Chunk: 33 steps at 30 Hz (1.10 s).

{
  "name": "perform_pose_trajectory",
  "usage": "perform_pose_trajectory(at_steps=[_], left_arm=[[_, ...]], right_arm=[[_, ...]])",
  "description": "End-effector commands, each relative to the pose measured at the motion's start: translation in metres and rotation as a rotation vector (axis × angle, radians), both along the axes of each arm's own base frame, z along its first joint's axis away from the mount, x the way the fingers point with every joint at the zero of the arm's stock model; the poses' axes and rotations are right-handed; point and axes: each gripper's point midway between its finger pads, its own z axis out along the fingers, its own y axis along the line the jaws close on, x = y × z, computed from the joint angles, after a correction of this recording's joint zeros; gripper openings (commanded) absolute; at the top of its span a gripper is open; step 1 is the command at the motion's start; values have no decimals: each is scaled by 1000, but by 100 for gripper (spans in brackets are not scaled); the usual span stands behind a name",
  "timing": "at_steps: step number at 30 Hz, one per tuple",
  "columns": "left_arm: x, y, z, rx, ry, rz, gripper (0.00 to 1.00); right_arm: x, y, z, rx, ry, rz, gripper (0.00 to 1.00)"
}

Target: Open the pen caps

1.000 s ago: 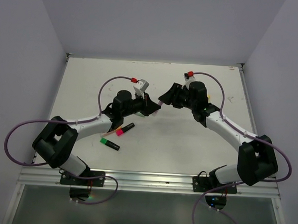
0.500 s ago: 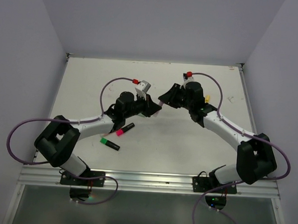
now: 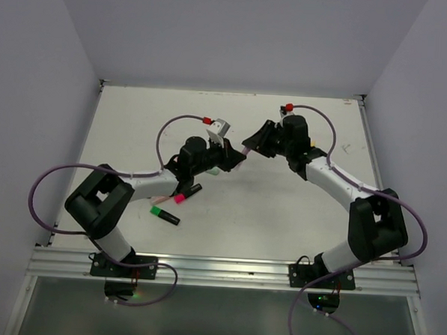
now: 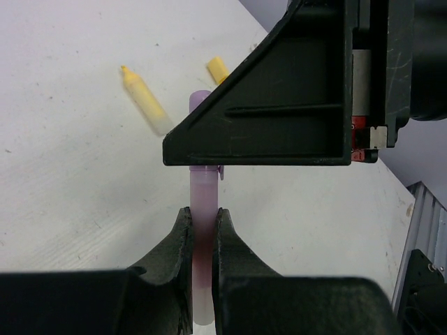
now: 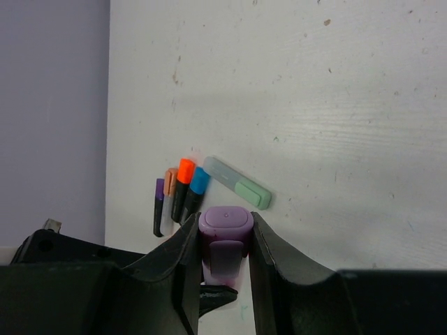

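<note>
White table (image 3: 136, 118) with pale lilac walls (image 3: 41, 68) around it, both arms meeting near the middle. Left gripper (image 4: 202, 225) is clamped tight on the barrel of a purple pen (image 4: 204, 195), fingers pressed on both sides with no gap. Pen's long axis runs straight out from the jaws, cap end pointing away toward the other arm. Right gripper (image 5: 225, 241) is pinched onto the purple cap (image 5: 225, 220) at that far end, fingers touching both sides of the cap, flat cap end facing its wrist camera. The join between cap and barrel is hidden behind a right finger, so can't tell if it has separated. From above, the pen spans the short gap between the two grippers, running lower-left to upper-right, off the table. Both arms reach forward and bend inward, elbows out, wrists facing each other nose to nose. Further out: yellow pen (image 4: 143, 94) lies uncapped with its yellow cap (image 4: 218, 68) near it. Mint pen (image 5: 237, 183) lies beside a bunch of black pens (image 5: 183, 199) with orange, blue and purple ends. Two more black pens, pink-ended (image 3: 186, 193) and green-ended (image 3: 164, 214), lie near the left forearm.
</note>
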Motion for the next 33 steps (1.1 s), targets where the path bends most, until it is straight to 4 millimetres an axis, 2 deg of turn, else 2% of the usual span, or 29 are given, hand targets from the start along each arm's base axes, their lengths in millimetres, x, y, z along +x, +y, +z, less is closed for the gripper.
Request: perform_pose_trajectory(at_steps=[1, 8, 9, 13, 17, 19, 20, 21, 23, 24, 26, 27, 31, 33], left_arm=[[-25, -14, -5, -1, 24, -122, 0], [-24, -15, -18, 13, 47, -119, 0], [-25, -14, -20, 15, 50, -122, 0], [-29, -12, -29, 33, 62, -129, 0], [-33, -9, -35, 43, 71, -134, 0], [-31, -7, -38, 51, 67, -117, 0], [-29, -8, -39, 54, 70, -119, 0], [-27, -9, -41, 60, 76, -119, 0], [-18, -17, -45, 64, 98, -123, 0], [-14, -21, -46, 57, 114, -127, 0], [-3, -32, -45, 26, 141, -136, 0], [7, -32, -47, 28, 160, -110, 0], [48, -47, -46, 11, 185, -19, 0], [61, -51, -48, 8, 195, 12, 0]], right_arm=[[84, -101, 43, -107, -205, -386, 0], [94, -126, 40, -136, -203, -454, 0], [97, -134, 42, -128, -210, -472, 0], [102, -141, 57, -134, -257, -487, 0], [103, -157, 72, -155, -281, -517, 0], [102, -160, 70, -170, -263, -511, 0], [109, -159, 73, -204, -259, -488, 0], [100, -162, 52, -267, -153, -470, 0], [104, -166, 48, -360, -106, -421, 0], [93, -177, 33, -437, -29, -433, 0], [85, -192, 24, -515, 22, -442, 0], [78, -205, 16, -556, 62, -458, 0], [67, -244, -6, -652, 150, -513, 0], [64, -257, -16, -687, 190, -520, 0]])
